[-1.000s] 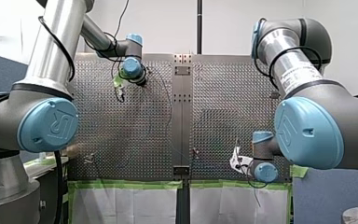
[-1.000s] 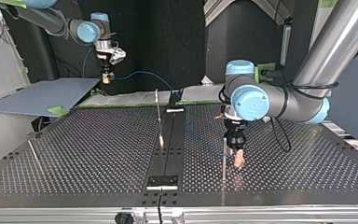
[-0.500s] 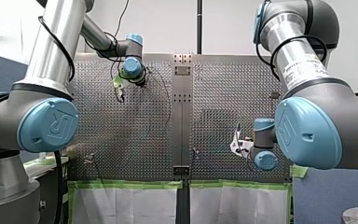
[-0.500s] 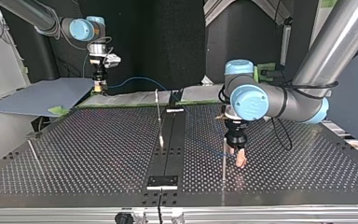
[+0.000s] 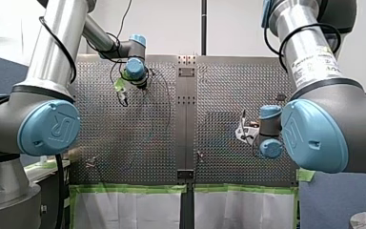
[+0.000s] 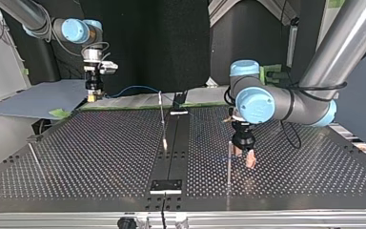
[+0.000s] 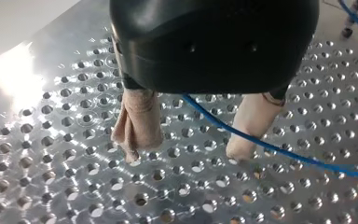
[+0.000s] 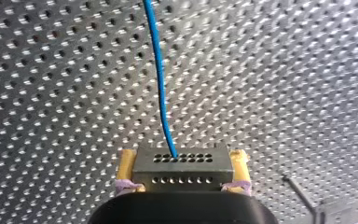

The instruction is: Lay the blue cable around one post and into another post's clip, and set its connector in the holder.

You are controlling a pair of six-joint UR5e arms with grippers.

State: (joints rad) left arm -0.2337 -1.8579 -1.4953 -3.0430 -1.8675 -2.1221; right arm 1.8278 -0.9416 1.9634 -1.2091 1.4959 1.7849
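between the yellow pads of my right gripper (image 8: 182, 162): small grey metal block connector (image 8: 182, 176) with two rows of holes, pinched on both sides. thin blue cable (image 8: 159, 70) out of its upper row, running straight ahead over the perforated silver metal table (image 8: 284, 70).

under my left gripper (image 7: 184, 151): two beige-wrapped fingers (image 7: 137, 126) spread wide, gripping nothing, tips just above the holes. same cable slanting through the gap and across the front of one finger; contact there impossible to tell.

at the top view's left: my right arm down from the upper edge, wrist vertical, claw pointing down, held up off the table near a flat blue-grey sheet (image 6: 43, 98). cable arcing from it toward a thin slanted metal post (image 6: 162, 117) at the middle. at that view's right: my left arm bent low, blue-capped joint over the plate, claw pointing down just beside a thin upright metal post (image 6: 228, 164).

down the table's middle: dark flat strip (image 6: 174, 143). along its edge in the front view: green tape (image 5: 133, 189) over white sheets. behind the arms in the top view: dark backdrop; in the front view: pale wall.
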